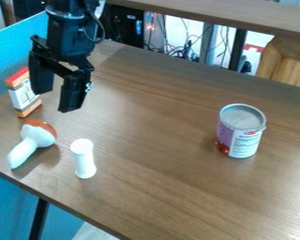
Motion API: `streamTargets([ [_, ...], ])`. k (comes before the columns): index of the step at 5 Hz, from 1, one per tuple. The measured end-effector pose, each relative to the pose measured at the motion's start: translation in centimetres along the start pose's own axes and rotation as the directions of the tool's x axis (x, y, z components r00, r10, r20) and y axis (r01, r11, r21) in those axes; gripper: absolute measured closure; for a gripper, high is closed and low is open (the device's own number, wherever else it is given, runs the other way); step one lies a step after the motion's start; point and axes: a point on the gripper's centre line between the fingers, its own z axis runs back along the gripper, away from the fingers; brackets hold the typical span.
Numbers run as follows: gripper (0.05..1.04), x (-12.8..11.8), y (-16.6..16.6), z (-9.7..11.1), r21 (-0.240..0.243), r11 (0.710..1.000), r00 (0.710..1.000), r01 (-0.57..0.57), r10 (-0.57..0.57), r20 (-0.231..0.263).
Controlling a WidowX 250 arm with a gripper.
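The jaws (pixel 56 99) are wide open, holding nothing, near the little box (pixel 24 96). Farther out sit a toy mushroom (pixel 36 138), a white peg (pixel 84 160), then a can (pixel 241 132). Nothing is grabbed yet; I think grabbing needs them lower

The black arm has a dark looping cable and a blocky black end effector (pixel 56 96).

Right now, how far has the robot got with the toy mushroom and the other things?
I can't see anything that looks finished. Nothing is in hand: the open gripper hangs near the orange-and-white box. As for what's left, the box, mushroom, white peg and can are all on the table, so none looks picked up yet.
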Motion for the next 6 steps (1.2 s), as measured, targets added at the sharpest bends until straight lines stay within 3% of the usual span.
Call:
streamTargets([
  [1,0.083,0.1,-0.2,-0.6,-0.010,1.000,1.000,0.003,-0.004,-0.019],
  [3,0.083,1.3,-2.5,-1.4,-0.095,0.993,0.997,0.068,-0.064,0.040],
  [4,0.083,2.1,-3.3,-2.7,-0.116,0.988,0.994,0.107,-0.105,0.025],
  [6,0.083,2.6,-4.5,-4.8,-0.108,0.985,0.985,0.132,-0.143,-0.096],
])
